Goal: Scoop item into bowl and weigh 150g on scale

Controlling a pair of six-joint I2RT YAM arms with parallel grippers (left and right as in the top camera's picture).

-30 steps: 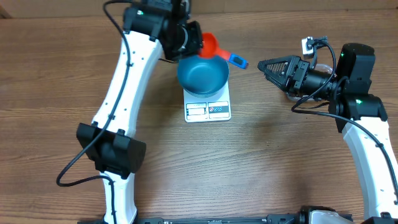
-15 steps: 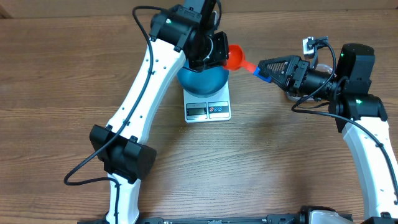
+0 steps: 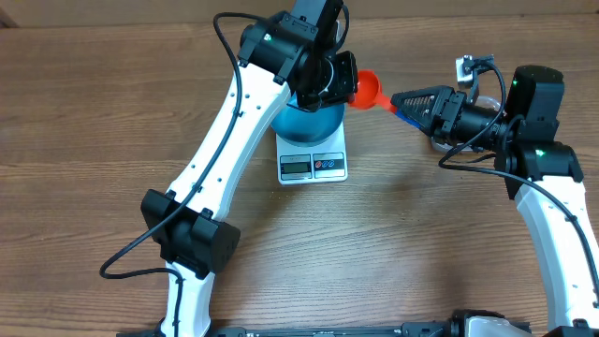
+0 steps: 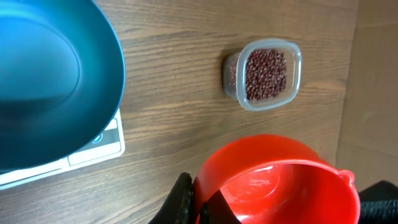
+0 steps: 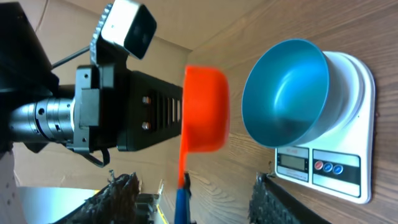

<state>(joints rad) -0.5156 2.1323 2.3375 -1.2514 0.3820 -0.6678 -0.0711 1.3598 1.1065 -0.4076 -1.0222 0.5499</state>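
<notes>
While left end effector (image 4: 198, 205) clenches scoop (image 4: 280, 180), right end effector (image 3: 401, 98) released; scale (image 3: 314, 154) label unreadable

Broad brown wood-grain tabletop (image 3: 84, 112) filling the view, long horizontal grain streaks, plain tan cardboard-like panel (image 4: 373, 93) meeting one table edge, soft even light, only faint shadows on the wood

The left gripper (image 3: 344, 82), pinching the red scoop (image 3: 370, 91), is swinging right, away from the far rim of the bowl (image 3: 309, 124) and toward the right gripper (image 3: 404, 101). The scoop's blue handle tip (image 5: 180, 208) is coming in between the right gripper's fingers, and its jaws are narrowing around the tip without touching it.
</notes>
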